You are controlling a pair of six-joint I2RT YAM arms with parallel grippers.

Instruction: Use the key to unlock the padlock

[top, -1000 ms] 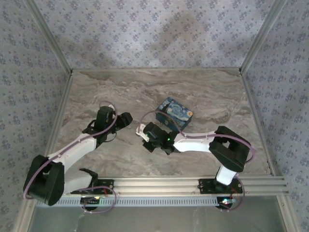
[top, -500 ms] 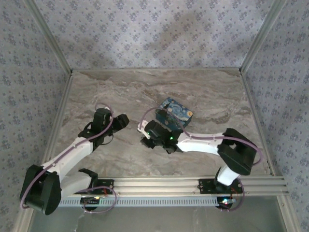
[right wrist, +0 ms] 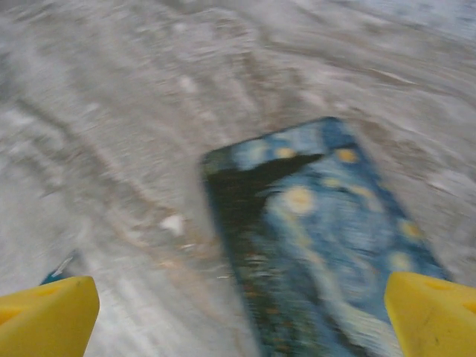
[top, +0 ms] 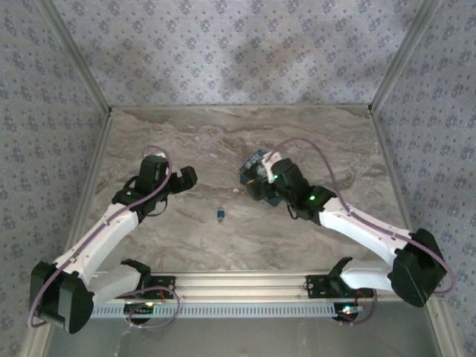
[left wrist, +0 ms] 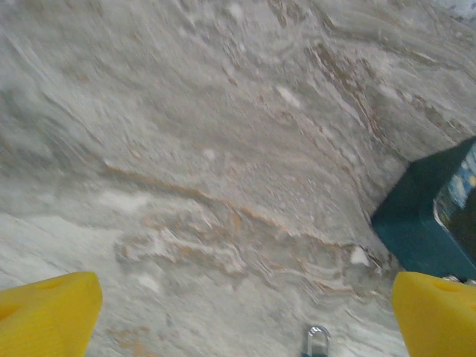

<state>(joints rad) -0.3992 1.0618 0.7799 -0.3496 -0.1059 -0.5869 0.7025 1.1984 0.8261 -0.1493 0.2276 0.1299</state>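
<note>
Padlock (top: pixel 221 214) is lying loose on the marble table (top: pixel 335 149) between your arms, while your left gripper (top: pixel 184 178) and right gripper (top: pixel 259 177) are both gaping empty, the right hovering at the swirl-printed box (top: pixel 253 158), so you are risking knocking that tiny lock skidding away on a careless descent.

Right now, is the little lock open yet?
Looks like it. Done: padlock unlocked with the key; the padlock lies on the table. In hand: nothing; the left gripper and right gripper are both open and empty, the right one over the printed box. Left: only drawing the arms back.
</note>
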